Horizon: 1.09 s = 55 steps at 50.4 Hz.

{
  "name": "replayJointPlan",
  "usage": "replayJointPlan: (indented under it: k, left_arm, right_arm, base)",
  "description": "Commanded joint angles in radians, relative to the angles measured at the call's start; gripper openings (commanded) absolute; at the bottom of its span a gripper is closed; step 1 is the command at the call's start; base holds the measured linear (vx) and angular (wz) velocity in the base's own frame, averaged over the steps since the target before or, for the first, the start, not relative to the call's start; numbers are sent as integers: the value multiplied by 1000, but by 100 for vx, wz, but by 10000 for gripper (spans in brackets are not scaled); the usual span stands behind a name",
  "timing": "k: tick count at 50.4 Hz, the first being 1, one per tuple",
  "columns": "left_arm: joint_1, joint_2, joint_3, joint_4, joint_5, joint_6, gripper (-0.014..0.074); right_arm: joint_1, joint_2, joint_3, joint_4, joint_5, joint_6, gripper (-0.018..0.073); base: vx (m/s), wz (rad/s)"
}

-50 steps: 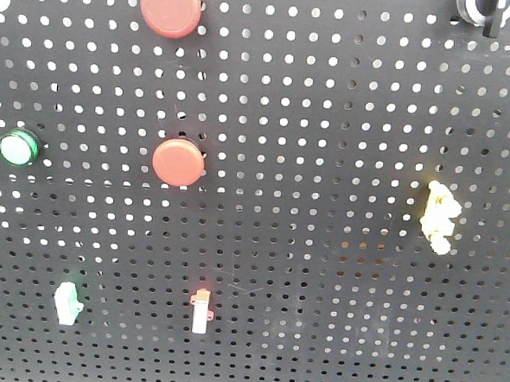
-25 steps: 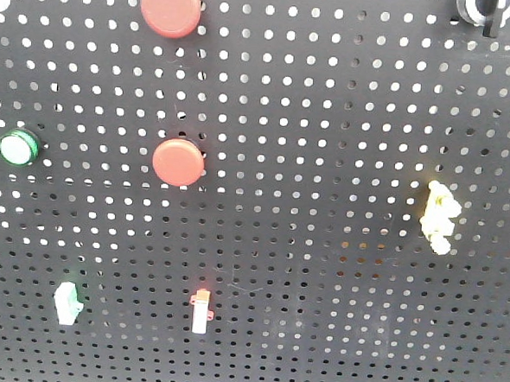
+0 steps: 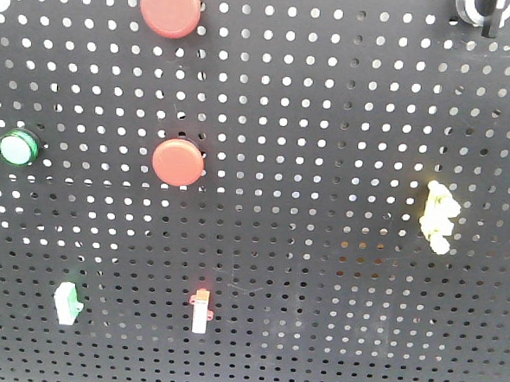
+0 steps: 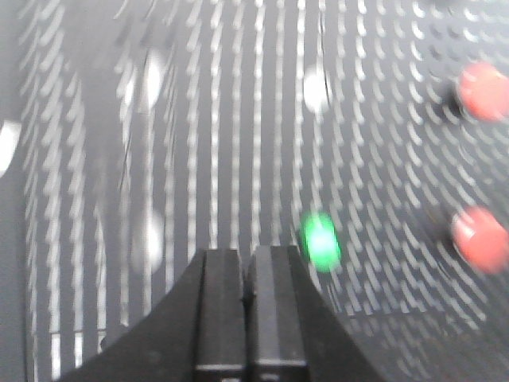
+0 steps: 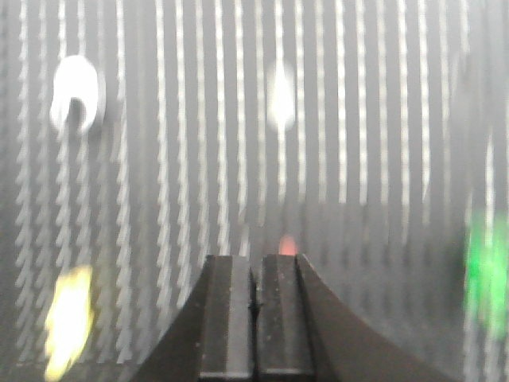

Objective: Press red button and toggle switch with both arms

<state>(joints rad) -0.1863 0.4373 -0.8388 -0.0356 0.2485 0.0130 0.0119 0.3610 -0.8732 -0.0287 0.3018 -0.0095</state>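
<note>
In the front view the larger red button [image 3: 170, 6] sits at the top of the black pegboard [image 3: 327, 143]. The toggle switch [image 3: 482, 10] is at the top right corner, partly cut off. Neither arm shows in the front view. In the blurred left wrist view my left gripper [image 4: 246, 256] is shut and empty, off the board; the red button [image 4: 483, 90] is far to its upper right. In the blurred right wrist view my right gripper [image 5: 254, 261] is shut and empty. The toggle switch is a blurred white ring at the upper left there.
A smaller red button [image 3: 178, 161] sits mid-board, a green button [image 3: 19, 147] at the left, a yellow part [image 3: 438, 217] at the right, and a white red-tipped rocker [image 3: 200, 309] with a white-green part [image 3: 68, 303] lower down. Another red part [image 5: 288, 244] shows just beyond my right fingers.
</note>
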Motion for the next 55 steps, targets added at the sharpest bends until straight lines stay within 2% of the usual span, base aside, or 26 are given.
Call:
replayJointPlan:
  k: [1,8,15,20,23,27,31,36,39,43,50,55]
  left_arm:
    - [-2,135,-148,-11,-15,11,2]
    - [-2,203,-270,-14,-10,-13,2]
    - [-3,213,-298,-16,-35,-13,2]
    - [-16,237,-297,-51,-2,36,2]
    - [-36,269,-297,-118,15,109,2]
    - [-74,321,-298,-265,24,264,2]
    - [-137,373,-318,-449,39,447,2]
    - [-228,462,-379,-657,59,726,2]
    - [-277,505,-430,-755,69,822,2]
    - [-322,558,-487,-806,77,882,2]
    - [-370,628,-572,-804,83,884,2]
    - [-375,661,-605,-800,82,884,2]
  right_arm:
    - [-5,114,-130,15,42,-9,-3]
    - [-5,180,-182,61,71,-1,-3]
    - [-5,193,-181,123,79,-1,-3]
    - [-5,193,-181,176,88,-1,-3]
    - [-5,193,-181,195,87,-1,-3]
    - [-5,193,-181,200,87,-1,-3]
    - [-5,193,-181,200,88,-1,-3]
    - [-5,193,-181,199,88,-2,-3]
    - [-5,193,-181,199,91,-2,-3]
    - [-5,193,-181,199,100,-2,-3]
    - [-5,193,-181,195,124,-4,-3]
    - [-5,193,-181,195,141,-6,-3]
  base:
    - [0,0]
    - [0,0]
    - [0,0]
    - [0,0]
    - [0,0]
    - [0,1]
    - [0,0]
    - [0,0]
    - [0,0]
    - [0,0]
    - [0,0]
    - [0,0]
